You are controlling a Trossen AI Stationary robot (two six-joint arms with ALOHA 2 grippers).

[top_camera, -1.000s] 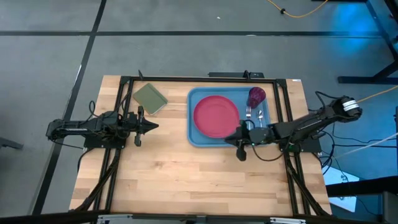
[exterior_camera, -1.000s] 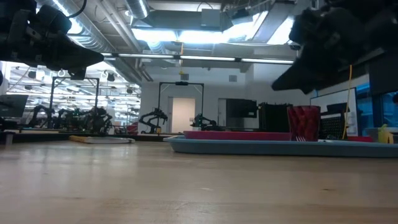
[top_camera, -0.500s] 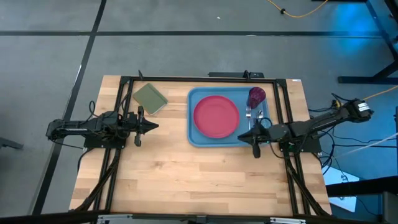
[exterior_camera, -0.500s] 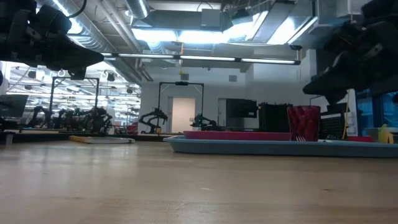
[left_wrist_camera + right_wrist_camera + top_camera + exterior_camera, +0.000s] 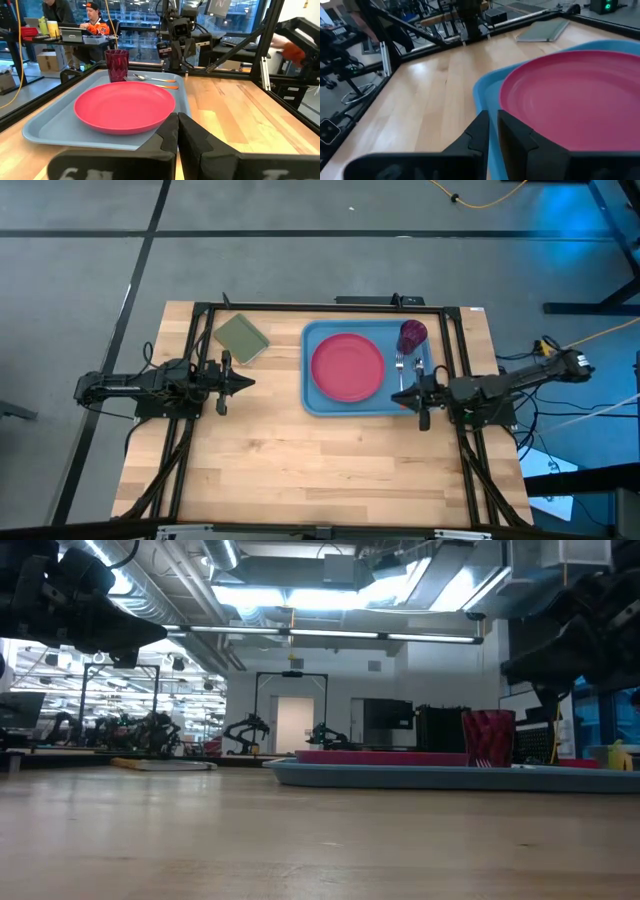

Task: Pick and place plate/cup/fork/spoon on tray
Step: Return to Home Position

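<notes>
Table (image 5: 300,470): light wood top inside a dark frame; the broad bare stretch lies on the near side of the tray, and a narrower strip runs between the tray and the left arm.
Tray (image 5: 312,400): light blue, rounded corners, raised rim; long axis runs from left to right; its right rim lies close to the frame rail. No writing readable on it.
Plate (image 5: 347,367): pink, flat on the tray's left part, filling most of it.
Pad (image 5: 241,338): olive-green square, turned diagonal, left of the tray near the table's far-left corner.
Cup (image 5: 412,334): dark magenta, upright in the tray's far-right corner, right of the plate.
Fork (image 5: 399,366) and spoon (image 5: 415,368): side by side on the tray's right strip, between plate and right rim, just on the near side of the cup; both long axes follow the tray's short axis.
Left gripper (image 5: 243,383): left of the tray, apart from it, pointing at it; fingers (image 5: 169,134) pressed together, holding nothing.
Right gripper (image 5: 400,396): at the tray's near-right corner, pointing across it; fingers (image 5: 481,132) together, empty.
</notes>
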